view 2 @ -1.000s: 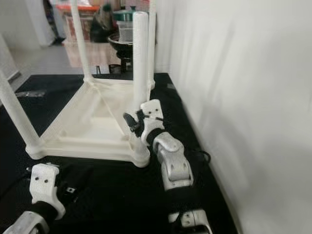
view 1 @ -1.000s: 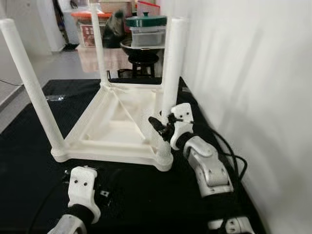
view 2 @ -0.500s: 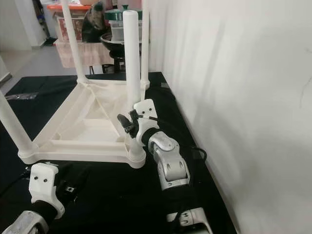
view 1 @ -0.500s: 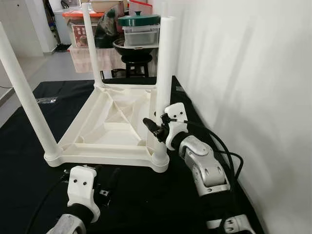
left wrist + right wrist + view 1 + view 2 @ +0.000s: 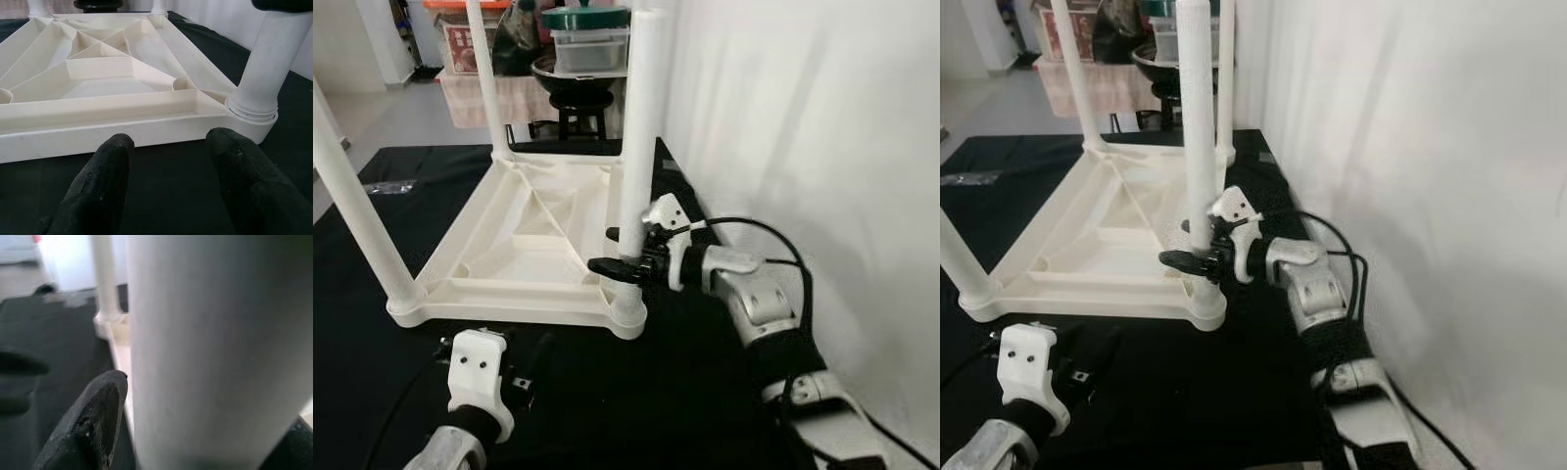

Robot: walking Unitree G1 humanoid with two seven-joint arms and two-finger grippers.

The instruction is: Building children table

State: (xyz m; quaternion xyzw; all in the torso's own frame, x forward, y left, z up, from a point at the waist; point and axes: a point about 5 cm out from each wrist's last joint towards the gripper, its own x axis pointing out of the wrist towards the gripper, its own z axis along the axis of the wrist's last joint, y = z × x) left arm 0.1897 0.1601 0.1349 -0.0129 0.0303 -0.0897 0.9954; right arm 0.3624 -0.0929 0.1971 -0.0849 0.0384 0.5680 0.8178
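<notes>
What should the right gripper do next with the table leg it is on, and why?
Probably turn the leg further into its corner socket, then test that it is firm. The right gripper is clamped around the leg low down, just above the socket of the upside-down table, and the leg stands upright there. The left gripper is held open above the black mat beside the frame.

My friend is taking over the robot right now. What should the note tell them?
Right gripper: jaws around the nearest white plastic leg, low, near its socket.
Left gripper: jaws open, holding nothing, held above the black mat before the table's front edge.
The white plastic children's table lies upside down on the mat, four legs standing up.
Left: check that this leg is fully seated, then turn the table upright.
</notes>
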